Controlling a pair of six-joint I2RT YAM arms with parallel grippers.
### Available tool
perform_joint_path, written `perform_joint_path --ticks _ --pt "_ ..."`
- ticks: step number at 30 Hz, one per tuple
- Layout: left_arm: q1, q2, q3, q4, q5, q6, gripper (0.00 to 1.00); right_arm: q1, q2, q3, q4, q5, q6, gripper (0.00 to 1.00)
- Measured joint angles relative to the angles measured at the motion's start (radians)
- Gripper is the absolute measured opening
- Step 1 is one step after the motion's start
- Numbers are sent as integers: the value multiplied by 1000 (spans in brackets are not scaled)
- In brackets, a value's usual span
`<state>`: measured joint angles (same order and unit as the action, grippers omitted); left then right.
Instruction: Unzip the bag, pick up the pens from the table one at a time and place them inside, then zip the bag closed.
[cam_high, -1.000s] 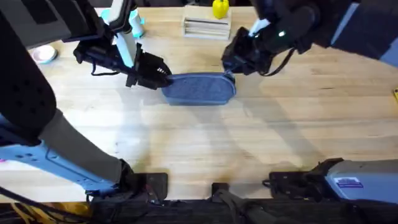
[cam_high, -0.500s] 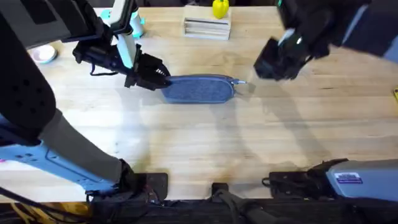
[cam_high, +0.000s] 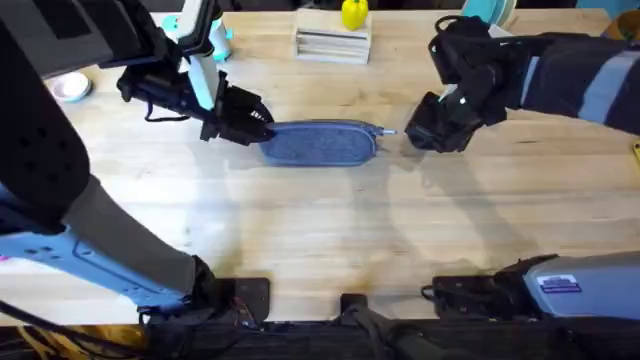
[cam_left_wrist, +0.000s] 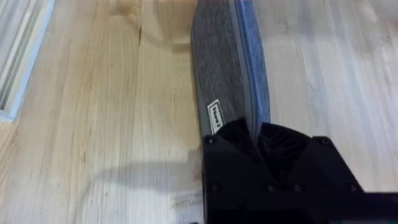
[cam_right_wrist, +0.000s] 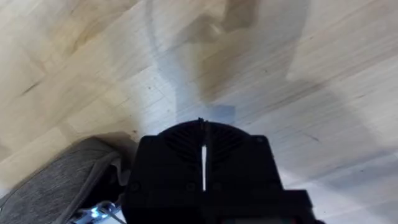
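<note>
Lying on the table, the bag is pinched at its left end by the left gripper. Right gripper sits just beside the silver pull, fingers closed, holding nothing.

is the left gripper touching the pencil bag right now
Touching. The left wrist view shows the left gripper closed on the end of the bag, fabric pinched between its fingers; overhead agrees.

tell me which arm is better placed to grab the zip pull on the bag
The right: its gripper sits just beyond the pull at that end of the pouch, while the left gripper pins the opposite end.
</note>
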<state>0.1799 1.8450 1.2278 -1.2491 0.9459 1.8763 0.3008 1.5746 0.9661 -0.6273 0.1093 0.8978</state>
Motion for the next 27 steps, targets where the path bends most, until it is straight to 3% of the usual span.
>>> perform_joint_path --ticks 8,10,16,17,27 --pt "0 0 0 0 0 0 42 0 -103 9 -8 -7 -46 34" --pt "0 0 0 0 0 0 42 1 -159 25 -9 -18 -95 120" --pt "0 0 0 0 0 0 42 2 -329 62 -10 -28 -226 930" --pt "0 0 0 0 0 0 42 2 -355 63 -17 -29 -242 980" --pt "0 0 0 0 0 0 42 2 -511 64 -41 -134 -367 997"
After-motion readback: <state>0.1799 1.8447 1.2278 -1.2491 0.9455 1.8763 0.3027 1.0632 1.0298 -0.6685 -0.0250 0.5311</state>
